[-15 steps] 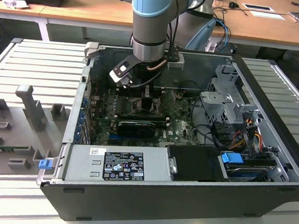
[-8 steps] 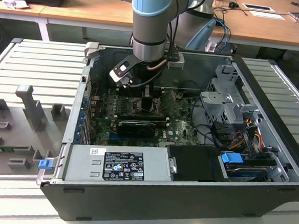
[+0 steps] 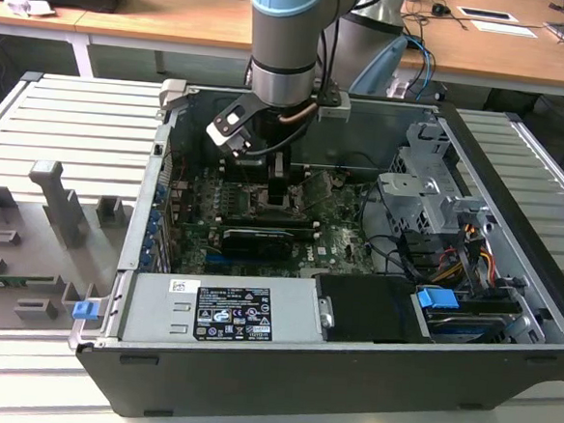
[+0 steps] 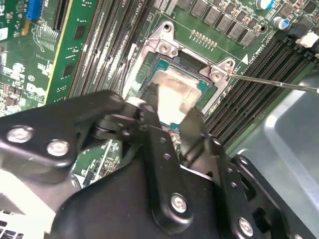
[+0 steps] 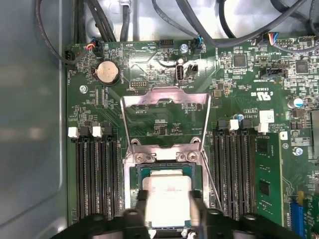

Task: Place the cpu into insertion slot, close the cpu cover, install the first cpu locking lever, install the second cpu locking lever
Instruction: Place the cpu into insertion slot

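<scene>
My gripper (image 3: 278, 187) reaches down into the open computer case, directly over the insertion slot (image 5: 164, 157). In both wrist views its two black fingers (image 5: 142, 201) flank the cpu (image 5: 169, 191), a pale beige-silver square. The cpu (image 4: 174, 92) sits in or just above the slot's grey metal rim (image 4: 164, 47); I cannot tell which. The cpu cover (image 5: 167, 94) is swung open to the right of the slot, with green board showing through its window. A thin locking lever rod (image 4: 274, 82) sticks out free beside the slot.
Black memory slots (image 5: 94, 174) run along both sides of the socket. A long black card (image 3: 256, 239) lies in front of the gripper. The grey power supply (image 3: 217, 309) and a drive cage (image 3: 428, 198) with cables crowd the case. Case walls surround it.
</scene>
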`<action>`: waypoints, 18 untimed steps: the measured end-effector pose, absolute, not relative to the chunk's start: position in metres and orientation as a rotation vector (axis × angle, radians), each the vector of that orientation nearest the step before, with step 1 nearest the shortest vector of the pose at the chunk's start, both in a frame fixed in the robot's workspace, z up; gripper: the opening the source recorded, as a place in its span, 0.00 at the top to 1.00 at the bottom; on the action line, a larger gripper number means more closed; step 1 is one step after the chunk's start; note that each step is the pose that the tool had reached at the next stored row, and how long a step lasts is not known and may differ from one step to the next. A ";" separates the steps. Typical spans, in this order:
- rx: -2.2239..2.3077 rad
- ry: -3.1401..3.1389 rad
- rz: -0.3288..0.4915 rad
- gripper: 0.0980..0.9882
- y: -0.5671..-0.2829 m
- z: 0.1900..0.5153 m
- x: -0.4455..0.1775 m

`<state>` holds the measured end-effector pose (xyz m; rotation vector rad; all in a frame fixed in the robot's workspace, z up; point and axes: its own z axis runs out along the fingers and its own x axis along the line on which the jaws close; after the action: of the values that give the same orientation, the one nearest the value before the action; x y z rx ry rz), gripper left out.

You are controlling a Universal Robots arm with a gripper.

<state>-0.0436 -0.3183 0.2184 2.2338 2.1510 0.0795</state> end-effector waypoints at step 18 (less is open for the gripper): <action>2.233 2.151 0.076 0.99 -0.318 0.228 -0.043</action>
<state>-0.0433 -0.3183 0.2278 2.2334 2.1506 0.0762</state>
